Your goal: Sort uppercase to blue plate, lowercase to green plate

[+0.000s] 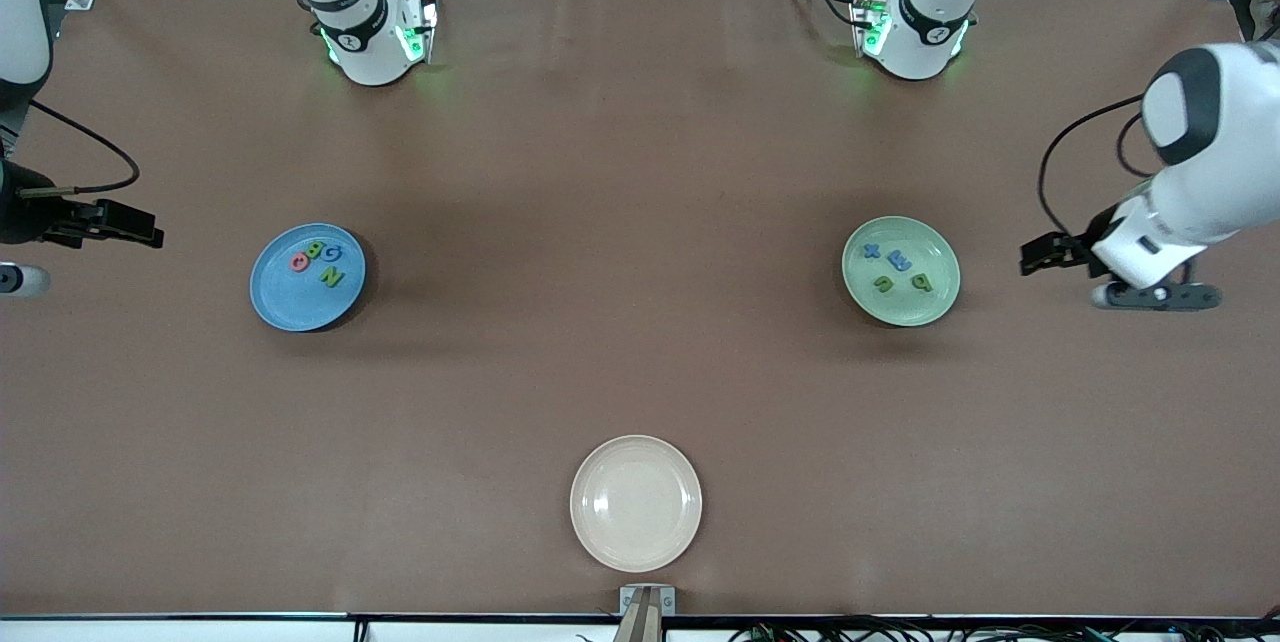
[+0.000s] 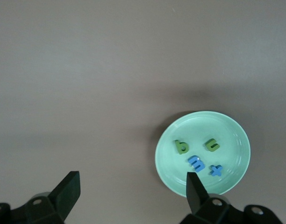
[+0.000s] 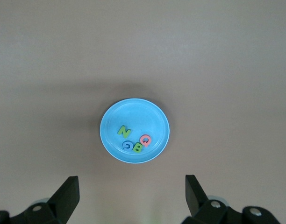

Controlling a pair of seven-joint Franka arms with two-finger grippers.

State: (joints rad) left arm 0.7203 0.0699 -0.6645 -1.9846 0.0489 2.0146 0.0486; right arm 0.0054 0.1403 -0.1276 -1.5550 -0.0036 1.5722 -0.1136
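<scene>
The blue plate [image 1: 290, 307] [image 3: 138, 112] holds the uppercase letters: a pink Q [image 1: 298, 262], green B [image 1: 313, 251], blue G [image 1: 334, 249] and green N [image 1: 330, 276]. In the green plate [image 1: 905, 310] [image 2: 227, 130] lie the lowercase letters: a blue x [image 1: 872, 249], blue m [image 1: 898, 259], green n [image 1: 882, 281] and green b [image 1: 921, 282]. My left gripper [image 1: 1035, 257] [image 2: 132, 182] hangs open and empty over bare table beside the green plate, at the left arm's end. My right gripper [image 1: 135, 225] [image 3: 131, 183] hangs open and empty over the right arm's end of the table.
A cream plate [image 1: 636, 502] with nothing in it sits near the table's front edge, nearer to the front camera than both coloured plates. Brown tabletop [image 1: 620, 272] stretches between the blue and green plates.
</scene>
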